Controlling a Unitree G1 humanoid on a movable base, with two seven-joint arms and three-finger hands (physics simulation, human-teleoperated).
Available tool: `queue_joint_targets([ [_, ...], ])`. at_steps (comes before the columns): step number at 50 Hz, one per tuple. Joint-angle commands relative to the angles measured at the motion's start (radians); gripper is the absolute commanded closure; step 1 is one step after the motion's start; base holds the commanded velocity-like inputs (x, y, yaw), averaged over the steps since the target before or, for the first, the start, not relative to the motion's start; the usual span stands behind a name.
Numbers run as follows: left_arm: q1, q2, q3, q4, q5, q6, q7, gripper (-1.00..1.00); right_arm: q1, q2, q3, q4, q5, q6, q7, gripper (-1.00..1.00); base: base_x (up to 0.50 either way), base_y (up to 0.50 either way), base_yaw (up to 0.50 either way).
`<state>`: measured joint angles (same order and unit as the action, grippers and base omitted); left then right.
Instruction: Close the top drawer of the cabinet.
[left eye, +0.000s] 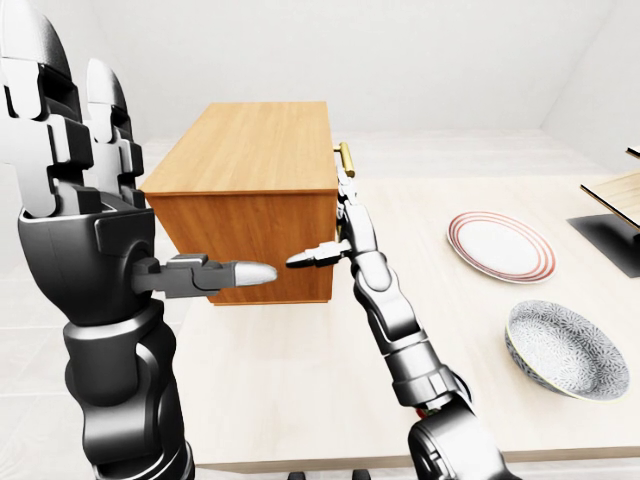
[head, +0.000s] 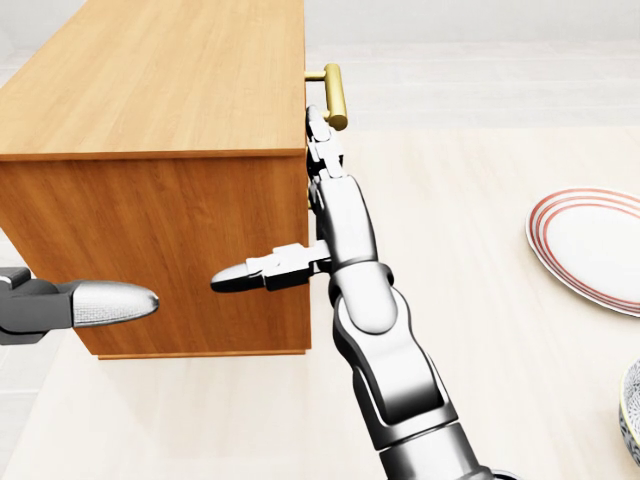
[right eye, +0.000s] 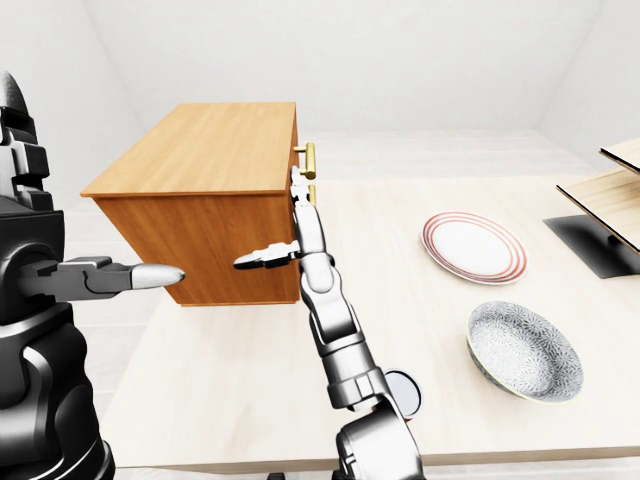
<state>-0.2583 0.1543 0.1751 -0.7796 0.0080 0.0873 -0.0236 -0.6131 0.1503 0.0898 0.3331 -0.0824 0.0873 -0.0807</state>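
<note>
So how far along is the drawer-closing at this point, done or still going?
Looks essentially done: the top drawer sits flush with the cabinet, with no open box showing and only its brass handle sticking out. In hand: the right robot hand is flat against the drawer face just below the handle, fingers extended, not gripping. The left robot hand hangs raised and open, idle. Left: only withdrawing the right arm.

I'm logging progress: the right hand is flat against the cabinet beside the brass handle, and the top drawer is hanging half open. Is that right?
Not quite. In the head view the top drawer is pushed in flush with the cabinet, not half open. The rest holds: the right hand lies flat against the cabinet beside the brass handle.
</note>
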Motion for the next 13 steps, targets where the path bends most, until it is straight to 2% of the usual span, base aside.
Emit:
queue_joint_targets([
  [1, -0.002, -0.013, 0.006, 0.000, -0.013, 0.000, -0.005, -1.00, 0.014, 0.137, 0.092, 0.065, 0.063, 0.000, 0.091, -1.00, 0.01, 0.00, 0.01],
  [13, -0.003, -0.014, 0.007, -0.001, -0.014, 0.000, -0.007, -1.00, 0.012, 0.143, 0.082, 0.083, 0.053, 0.000, 0.099, -1.00, 0.00, 0.00, 0.00],
])
